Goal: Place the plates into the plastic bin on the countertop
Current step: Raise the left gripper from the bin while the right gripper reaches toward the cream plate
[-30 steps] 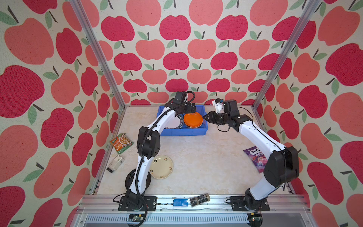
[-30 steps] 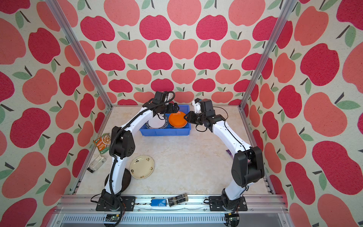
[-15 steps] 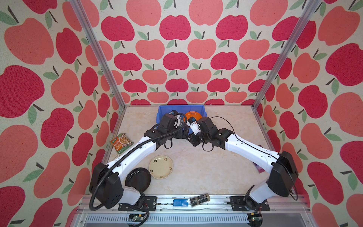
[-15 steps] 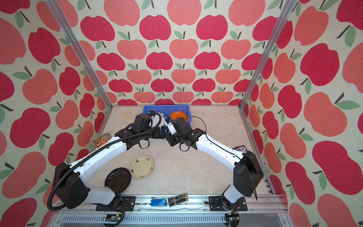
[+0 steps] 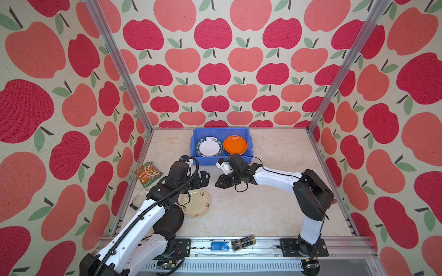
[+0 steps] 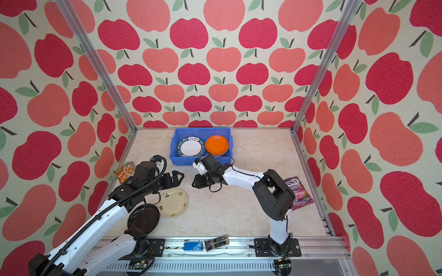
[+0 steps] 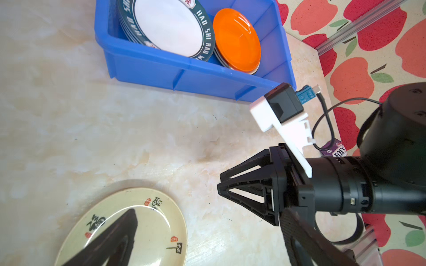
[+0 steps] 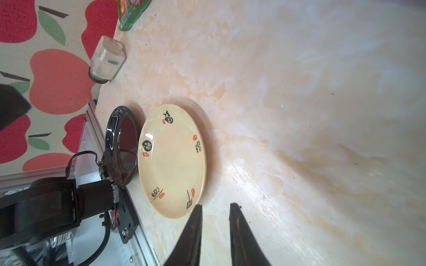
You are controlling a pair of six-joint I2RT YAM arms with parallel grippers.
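Note:
The blue plastic bin [image 5: 220, 130] [image 6: 202, 130] [image 7: 138, 62] stands at the back of the countertop [image 5: 251, 205]. It holds a stack topped by a white plate with a dark lettered rim [image 5: 208, 148] [image 7: 168, 25] and a stack topped by an orange plate [image 5: 235, 144] [image 7: 237, 39]. A cream plate [image 5: 198, 204] [image 8: 171, 161] and a black plate [image 6: 143, 218] [image 8: 121, 145] lie front left. My left gripper [image 5: 207, 179] [image 7: 208, 210] hangs wide open and empty beside the cream plate. My right gripper [image 5: 216, 185] [image 8: 215, 206] faces it, jaws slightly apart, holding nothing.
A green snack packet [image 5: 147, 173] and a small white jar [image 5: 138, 198] lie by the left rail. A purple sweets packet [image 6: 299, 193] lies by the right arm. A small blue box [image 5: 220, 246] and a dark jar [image 5: 242, 242] rest on the front rail.
Both grippers have drawn back from the bin toward the front and now hang over the middle of the countertop near the cream plate. Neither jaw opening has visibly changed.

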